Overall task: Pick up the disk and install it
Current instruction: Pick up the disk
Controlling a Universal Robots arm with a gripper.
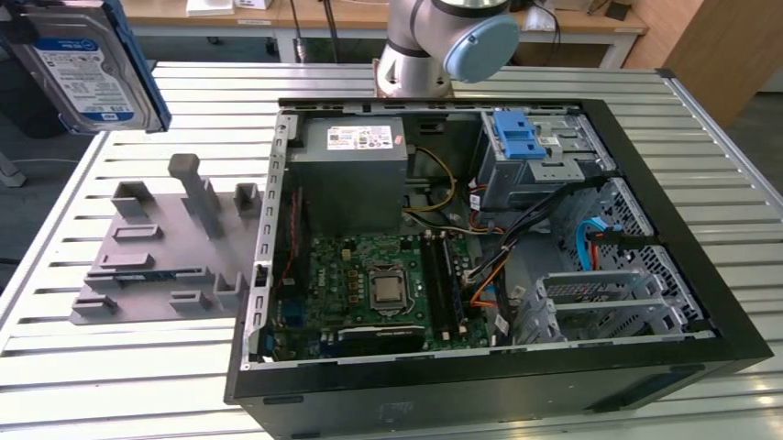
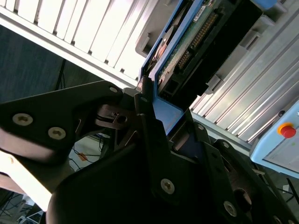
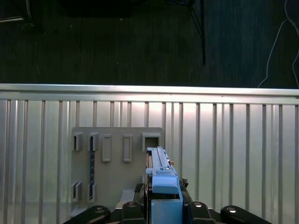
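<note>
The disk, a silver drive with a white-and-blue label and a blue carrier frame, hangs high above the table at the exterior view's upper left. In both wrist views my gripper is shut on it, its black fingers clamping the blue frame. In the first wrist view the disk is seen edge-on above the grey slotted holder plate. The second wrist view shows the disk's green circuit-board side. The open computer case lies to the exterior view's right of the disk, well below it.
The grey holder plate with upright slots lies on the slatted metal table beside the case. Inside the case are a grey power supply box, a motherboard and a drive cage with a blue latch. The arm's base stands behind the case.
</note>
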